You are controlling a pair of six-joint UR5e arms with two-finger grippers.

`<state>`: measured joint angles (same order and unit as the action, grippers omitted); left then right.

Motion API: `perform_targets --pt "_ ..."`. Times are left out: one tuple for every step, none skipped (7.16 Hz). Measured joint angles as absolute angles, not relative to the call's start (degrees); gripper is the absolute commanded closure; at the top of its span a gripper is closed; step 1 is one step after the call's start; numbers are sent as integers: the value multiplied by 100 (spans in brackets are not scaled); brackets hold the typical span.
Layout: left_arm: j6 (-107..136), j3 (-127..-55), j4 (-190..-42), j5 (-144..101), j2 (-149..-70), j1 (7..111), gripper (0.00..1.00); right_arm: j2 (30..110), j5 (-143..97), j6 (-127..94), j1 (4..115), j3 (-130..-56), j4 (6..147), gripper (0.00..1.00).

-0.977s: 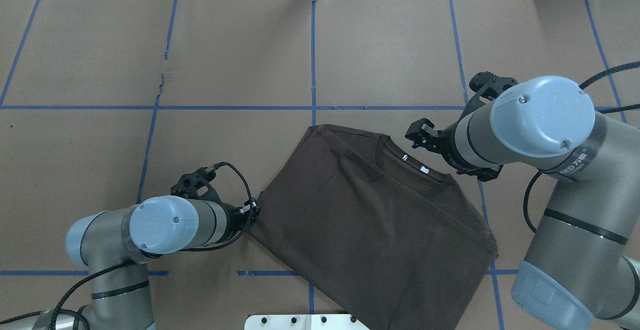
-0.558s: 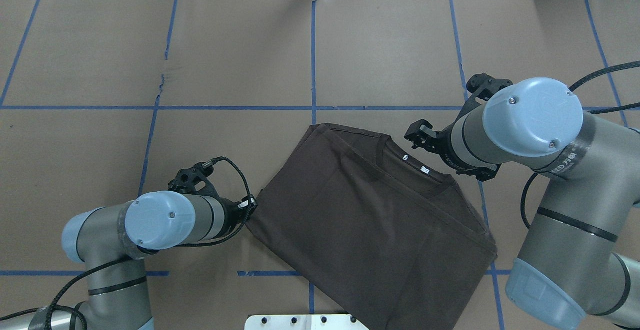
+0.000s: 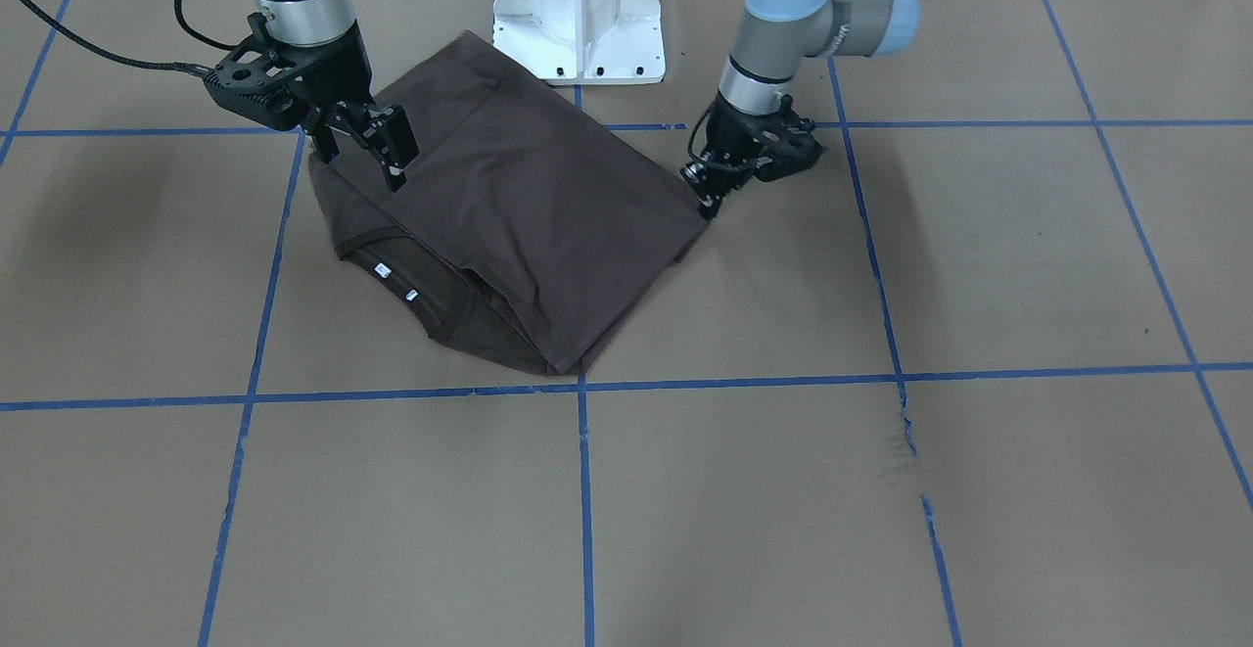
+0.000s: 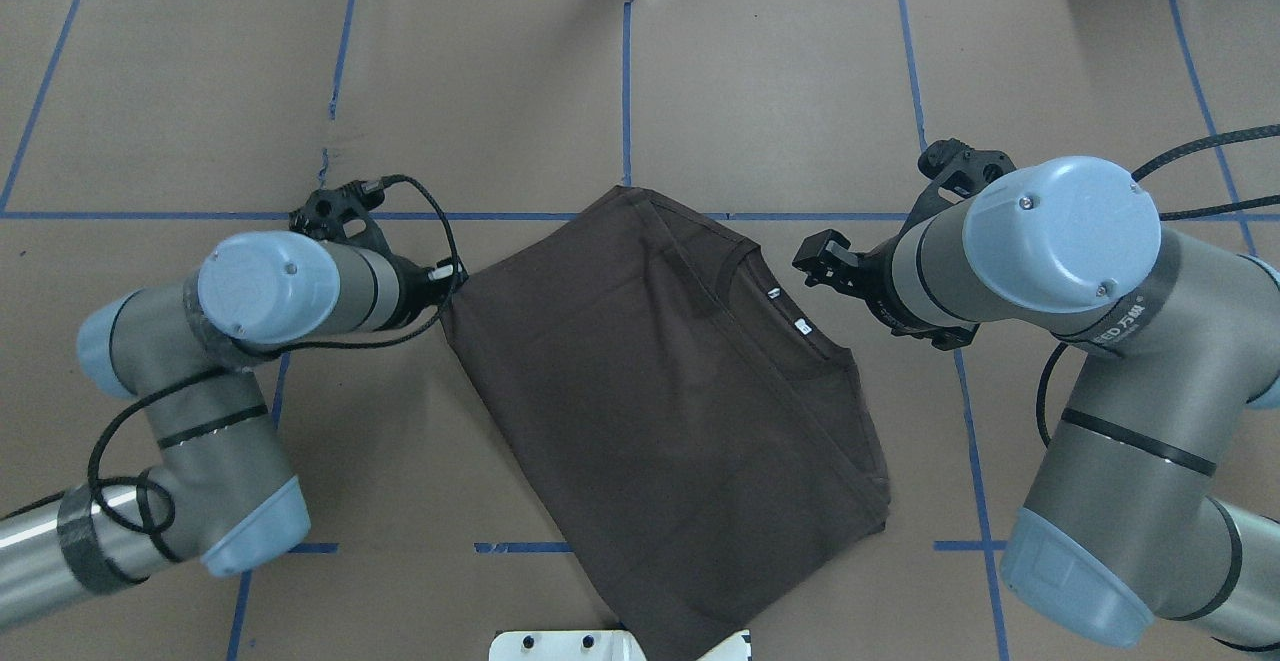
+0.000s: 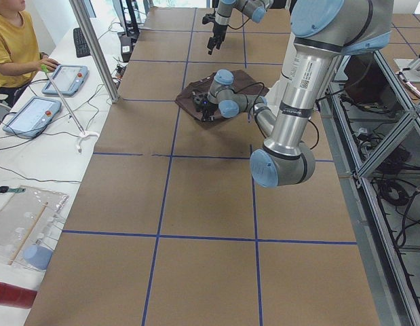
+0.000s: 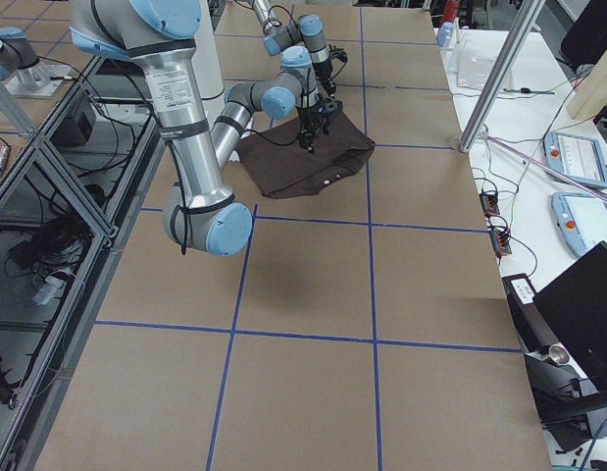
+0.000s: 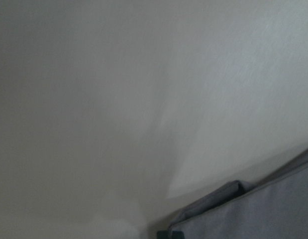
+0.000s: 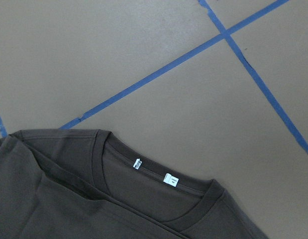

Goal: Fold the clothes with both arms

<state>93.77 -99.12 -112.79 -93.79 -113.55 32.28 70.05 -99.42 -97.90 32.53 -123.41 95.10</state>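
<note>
The shirt point(image 4: 650, 391) lies flat and slantwise on the table point(image 4: 800, 91) between the 2 arms, just in front of the base point(image 3: 580, 11). Its sides are already turned in, so it forms a rough oblong. The collar point(image 8: 100, 159) and 2 white tags point(image 8: 170, 179) face the right arm, and the hem end reaches back to the base. The left gripper point(image 3: 707, 199) sits low at the table, at the shirt's corner on its own side. In the front view its jaws look pressed together on that corner, pinching the cloth, and the left wrist view shows the shirt's edge with the fingertips at its corner. The right gripper point(image 3: 360, 150) hangs above the shoulder edge by the collar with its jaws spread wide and nothing between them. The right wrist view looks down on the collar and tags. The shirt should handle as light, soft and limp. It will sag and drape from any held point, and the stacked layers could slide apart or bunch if only the top 1 is caught. The best hold for the right gripper seems to be the shoulder corner beside the collar, coming down over the doubled edge so that all layers are taken, to match the hold at the left corner. With 2 corners held level, the cloth could be lifted and laid over evenly. An uneven lift would probably skew the fold.
</note>
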Motion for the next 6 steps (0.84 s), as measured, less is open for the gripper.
perform_targets --pt "9090 -9114 -11705 -9384 -11847 3631 100 7008 -9945 -9819 3261 -12333 9242 0" --pt "8888 -8125 -12266 -9386 -12424 3959 100 7018 -9950 -9834 3265 -12317 8962 0" --pt "8641 -7110 -12712 -9386 -13044 4252 100 7023 -9944 -9865 3268 -12287 8712 0" --pt "8407 -6300 -12945 -9385 -13584 4488 93 7014 -9903 -10030 3264 -12253 8564 0" --pt "8287 -5834 -13072 -9379 -13901 4622 36 6989 -9822 -10296 3255 -12236 8498 0" --pt "8257 -5640 -13148 -9373 -14030 4676 28 6953 -9749 -10463 3249 -12225 8473 0"
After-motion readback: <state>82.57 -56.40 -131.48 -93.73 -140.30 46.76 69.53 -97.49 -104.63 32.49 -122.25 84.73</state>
